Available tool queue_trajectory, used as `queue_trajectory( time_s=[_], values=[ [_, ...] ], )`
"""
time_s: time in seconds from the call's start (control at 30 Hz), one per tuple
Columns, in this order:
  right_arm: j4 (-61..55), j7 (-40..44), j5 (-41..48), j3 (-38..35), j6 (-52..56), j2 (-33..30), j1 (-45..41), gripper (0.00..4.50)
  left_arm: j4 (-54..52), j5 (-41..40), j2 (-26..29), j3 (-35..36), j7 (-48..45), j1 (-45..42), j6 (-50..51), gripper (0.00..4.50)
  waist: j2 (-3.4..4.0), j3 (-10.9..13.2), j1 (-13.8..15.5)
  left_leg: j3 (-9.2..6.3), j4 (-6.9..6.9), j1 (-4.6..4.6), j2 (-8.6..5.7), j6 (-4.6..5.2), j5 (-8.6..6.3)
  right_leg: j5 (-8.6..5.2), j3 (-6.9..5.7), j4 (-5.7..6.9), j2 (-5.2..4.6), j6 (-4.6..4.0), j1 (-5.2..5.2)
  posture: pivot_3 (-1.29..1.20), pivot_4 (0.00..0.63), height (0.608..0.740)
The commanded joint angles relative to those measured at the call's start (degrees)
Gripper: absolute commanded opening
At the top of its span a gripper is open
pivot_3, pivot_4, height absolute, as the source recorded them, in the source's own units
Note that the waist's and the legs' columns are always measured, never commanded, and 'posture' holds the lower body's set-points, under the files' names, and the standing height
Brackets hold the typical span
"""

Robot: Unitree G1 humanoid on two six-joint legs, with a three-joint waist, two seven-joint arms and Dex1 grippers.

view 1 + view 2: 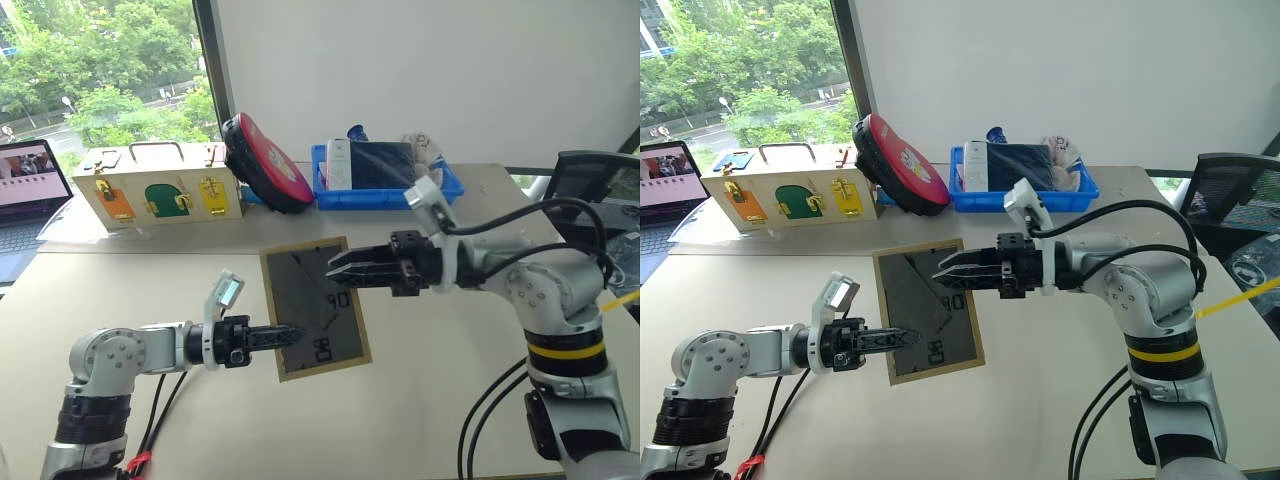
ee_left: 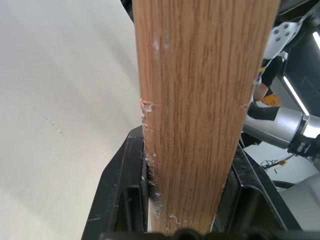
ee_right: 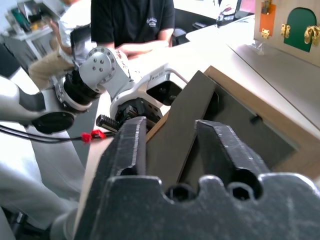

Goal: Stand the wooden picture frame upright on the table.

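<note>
In the head views the left gripper (image 1: 285, 337) lies nearest, reaching in from nine o'clock, its black fingers clamped on the lower left edge of the wooden picture frame (image 1: 316, 309). The frame is held up off the table (image 1: 400, 420), tilted, with its dark grey back toward the camera and its light-wood rim around it. From three o'clock the right gripper (image 1: 340, 268) points at the frame's upper right part, fingers parted, with the fold-out flap on the grey back between or just beside them; whether they touch it I cannot tell. Farther back on the table, toward eleven o'clock, stands a cream box (image 1: 155, 187) with coloured doors and brass latches, a red and black disc (image 1: 266, 163) leaning beside it, and at twelve o'clock a blue tray (image 1: 387, 190) with small items in it. A laptop (image 1: 28, 190) sits at ten o'clock. In the left wrist view the frame's wooden edge (image 2: 200, 115) rises straight between the two black fingers (image 2: 120, 200), which press on either side of it. In the right wrist view the fingers (image 3: 220, 145) stand apart, the grey flap (image 3: 180, 130) poking up between them, with the left arm's wrist beyond and a seated person (image 3: 132, 22) behind.
</note>
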Motion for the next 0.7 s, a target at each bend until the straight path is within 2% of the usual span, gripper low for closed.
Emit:
queue_trajectory(
  time_s=[0.03, 0.1, 0.13, 0.3, 0.53, 0.7],
  values=[
    [0.7, 1.2, -2.2, 2.0, -2.5, -1.9, 0.7, 3.62, -2.3, 0.2, 1.4, -1.6, -1.9, -1.3, -1.1, 1.16, 0.0, 0.0, 0.2, 0.0, 0.03, -0.08, 0.0, 0.0, 0.0, 0.0, 0.0, 0.0, 0.0, 0.0, -0.07, 0.0, 0.15, 0.719],
    [1.0, 1.5, -2.7, 2.9, -2.9, -2.1, 0.9, 4.34, -2.2, 1.1, 2.1, -2.3, -2.5, -1.1, -1.5, 1.16, 0.0, 0.0, 0.2, 0.0, 0.04, -0.18, 0.0, 0.0, 0.0, 0.01, 0.0, 0.0, 0.0, 0.01, -0.17, 0.0, 0.15, 0.719],
    [1.1, 1.3, -3.0, 3.4, -3.1, -1.9, 0.9, 4.48, -2.2, 1.3, 2.3, -2.5, -2.7, -1.1, -1.7, 1.16, 0.0, 0.0, 0.2, 0.0, 0.04, -0.22, 0.0, 0.0, 0.0, 0.01, 0.0, 0.01, 0.0, 0.0, -0.21, 0.0, 0.15, 0.719],
    [-1.4, 3.0, -2.0, 6.6, -1.6, -1.4, 1.6, 4.48, -2.0, 2.6, 2.2, -4.0, -3.7, -0.7, -2.8, 1.16, 0.0, 0.0, 0.0, 0.0, -0.02, -0.29, 0.01, 0.0, 0.0, 0.02, 0.0, 0.06, 0.02, -0.02, -0.37, 0.0, 0.15, 0.719],
    [-3.9, 2.8, 0.5, 7.1, 0.7, 0.0, 2.0, 4.48, 0.4, 4.4, 1.6, -4.7, -4.3, -1.4, -4.6, 1.16, 0.0, 0.0, 0.2, 0.0, 0.06, -0.48, 0.0, 0.0, 0.01, 0.03, 0.0, 0.08, 0.01, -0.02, -0.5, 0.0, 0.15, 0.719],
    [-7.8, 9.2, 3.7, 4.5, -1.6, -4.2, 4.5, 4.48, 3.1, 6.2, 2.1, -5.2, -6.3, -1.7, -6.3, 1.16, 0.0, 0.0, 0.4, 0.0, 0.06, -0.5, 0.0, 0.0, 0.01, 0.03, -0.01, 0.07, 0.01, -0.02, -0.5, 0.0, 0.15, 0.719]
  ],
)
